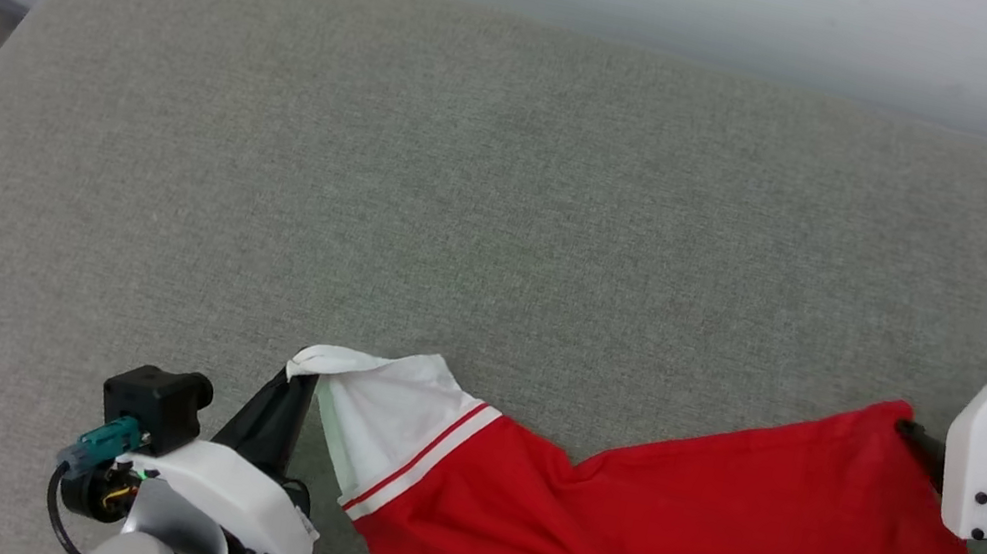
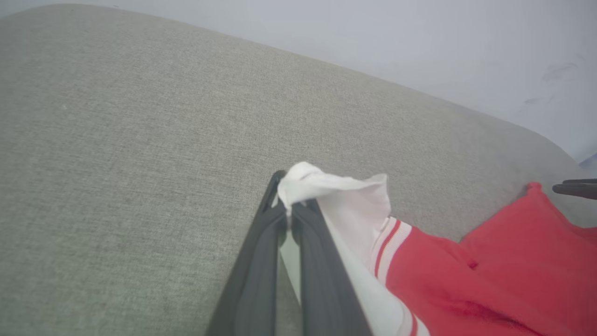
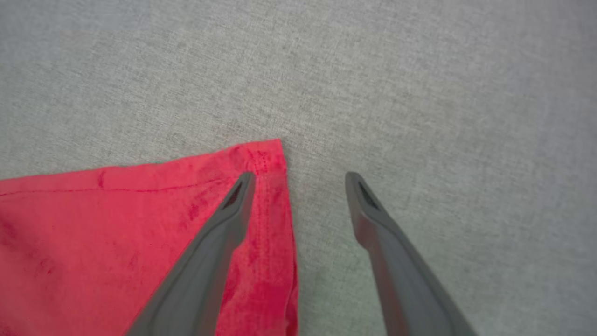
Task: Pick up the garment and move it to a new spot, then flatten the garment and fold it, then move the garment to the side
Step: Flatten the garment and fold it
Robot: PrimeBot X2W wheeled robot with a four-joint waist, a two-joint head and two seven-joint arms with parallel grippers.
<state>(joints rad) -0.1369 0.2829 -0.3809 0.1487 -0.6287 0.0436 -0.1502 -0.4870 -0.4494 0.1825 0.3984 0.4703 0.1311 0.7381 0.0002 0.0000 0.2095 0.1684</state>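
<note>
red jersey t-shirt with white sleeves [image 1: 715, 519] lies stretched left-to-right along the lower frame on grey fabric padding [image 1: 473, 162]; left hand [image 1: 300, 385] clamps its sleeve tip lower left, right hand [image 3: 299, 177], spread apart, straddles the hem corner far right

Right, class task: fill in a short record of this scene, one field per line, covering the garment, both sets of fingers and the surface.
garment: red body, white sleeve with red stripes, lying partly spread
left fingers: shut on the white sleeve's edge
right fingers: open, one over the red hem corner, one over bare surface; nothing gripped
surface: grey woven fabric
</note>
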